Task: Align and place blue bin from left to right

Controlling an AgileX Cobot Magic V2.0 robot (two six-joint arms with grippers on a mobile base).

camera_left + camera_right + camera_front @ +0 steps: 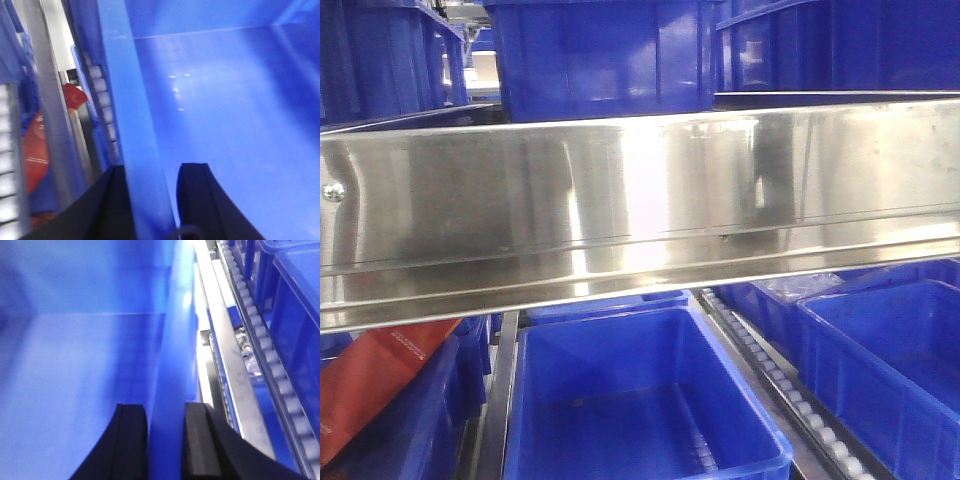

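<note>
We see the blue bin (640, 410) held above the rack, with a roller track (760, 360) below and beyond its right wall. The left gripper (154, 172) has its jaws grasping the bin's left wall. The right gripper (165, 407) clamps the right wall likewise.

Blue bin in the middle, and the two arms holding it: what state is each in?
Blue bin, upright, empty.
Left gripper, jaws closed on the bin's left wall.
Right gripper, jaws closed on the bin's right wall.
Red packet, tilted, left of the bin.
</note>
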